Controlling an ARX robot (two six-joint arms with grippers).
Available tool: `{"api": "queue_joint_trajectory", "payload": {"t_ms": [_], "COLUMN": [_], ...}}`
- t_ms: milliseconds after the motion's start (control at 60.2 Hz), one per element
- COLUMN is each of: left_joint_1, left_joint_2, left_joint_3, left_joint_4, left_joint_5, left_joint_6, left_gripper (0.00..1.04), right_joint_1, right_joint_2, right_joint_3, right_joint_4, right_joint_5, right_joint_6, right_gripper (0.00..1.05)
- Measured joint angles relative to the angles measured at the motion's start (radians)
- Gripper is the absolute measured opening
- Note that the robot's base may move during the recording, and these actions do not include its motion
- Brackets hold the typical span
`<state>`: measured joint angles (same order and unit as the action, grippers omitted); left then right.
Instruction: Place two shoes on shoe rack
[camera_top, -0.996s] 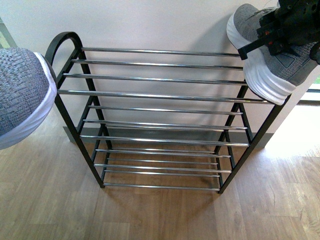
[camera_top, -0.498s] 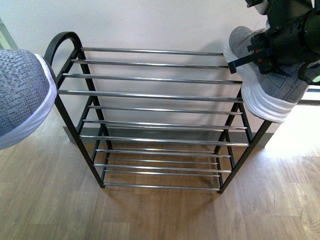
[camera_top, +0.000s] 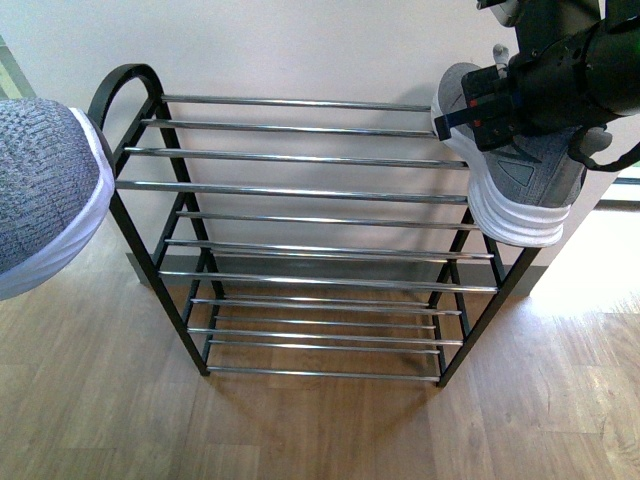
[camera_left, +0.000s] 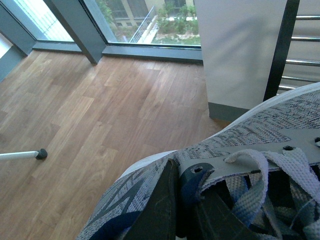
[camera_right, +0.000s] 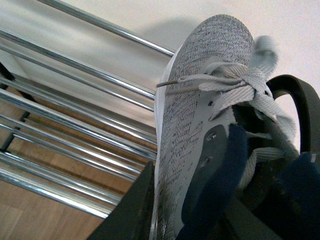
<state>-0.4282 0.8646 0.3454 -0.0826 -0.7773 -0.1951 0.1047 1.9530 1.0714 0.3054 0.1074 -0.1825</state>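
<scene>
The right claw (camera_top: 498, 105) is opening on the collar of the first shoe (camera_top: 520, 180), which is tilted at the right end of the shoe rack (camera_top: 300, 190) top tier; contact with the rods cannot be confirmed. The left claw (camera_left: 187, 210) grips the second shoe (camera_top: 45, 190) above the floor (camera_top: 320, 430), just beside the rack's left frame. Count: two shoes, one rack.

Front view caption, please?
Right gripper is opening on grey sneaker at top right of shoe rack; other sneaker at left.

Right arm (camera_top: 580, 70) lowered at rack's top tier, jaws opening on shoe (camera_top: 520, 180); left jaws clamped on other shoe.
</scene>
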Motion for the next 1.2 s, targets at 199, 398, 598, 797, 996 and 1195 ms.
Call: {"api": "queue_joint_trajectory", "payload": {"t_ms": [199, 398, 598, 797, 996, 1195], "left_joint_1": [0.0, 0.0, 0.0, 0.0, 0.0, 0.0], "left_joint_2": [0.0, 0.0, 0.0, 0.0, 0.0, 0.0], "left_joint_3": [0.0, 0.0, 0.0, 0.0, 0.0, 0.0], "left_joint_4": [0.0, 0.0, 0.0, 0.0, 0.0, 0.0], "left_joint_5": [0.0, 0.0, 0.0, 0.0, 0.001, 0.0], "left_joint_6": [0.0, 0.0, 0.0, 0.0, 0.0, 0.0], "left_gripper": [0.02, 0.02, 0.02, 0.02, 0.02, 0.02], "right_joint_1": [-0.045, -0.202, -0.281, -0.22, -0.2, -0.172], "right_joint_2": [-0.084, -0.283, -0.458, -0.594, -0.709, -0.822], "right_joint_3": [0.019, 0.067, -0.235, -0.533, -0.692, -0.813], "right_joint_4": [-0.081, -0.278, 0.284, 0.513, 0.55, 0.555], "right_joint_5": [-0.09, -0.302, -0.256, -0.229, -0.195, -0.174], "right_joint_6": [0.011, 0.037, 0.129, 0.165, 0.169, 0.172], "right_gripper": [0.73, 0.96, 0.72, 0.35, 0.03, 0.02]}}
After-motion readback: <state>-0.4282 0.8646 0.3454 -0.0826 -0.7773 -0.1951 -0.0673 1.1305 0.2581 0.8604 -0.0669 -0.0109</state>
